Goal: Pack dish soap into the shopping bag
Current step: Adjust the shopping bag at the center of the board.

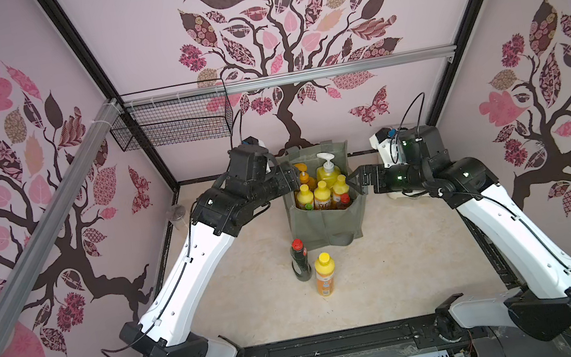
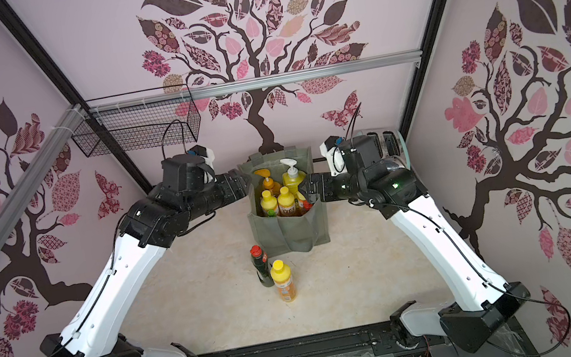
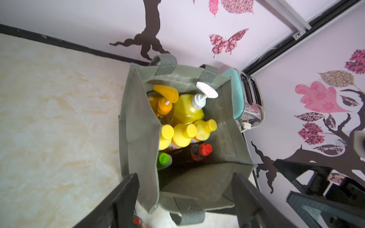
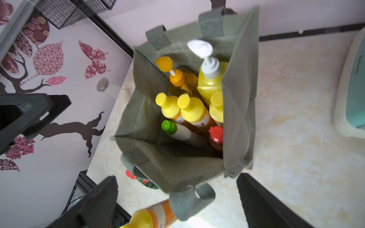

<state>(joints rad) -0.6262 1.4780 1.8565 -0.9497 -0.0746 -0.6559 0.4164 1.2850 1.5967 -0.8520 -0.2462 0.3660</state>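
Seven soap bottles stand inside the boxy grey-green fabric shopping bag (image 1: 324, 225); two are not yet packed.

The bag stands upright towards the back of the pale marbled worktop (image 1: 406, 265), mouth open, with two pump bottles at its rear, smaller capped bottles in front of them, and free room at its near side. Just before the bag stand a dark bottle with a red cap (image 1: 300, 260) and an orange bottle with a yellow cap (image 1: 325, 274), close together. The left tool (image 1: 290, 180) is at the bag's left rim and the right tool (image 1: 356, 182) at its right rim, both with jaws wide and holding nothing. Recommendation: grip the next bottle below its cap, keep it upright, and lower it into the near gap without folding the rim inward.
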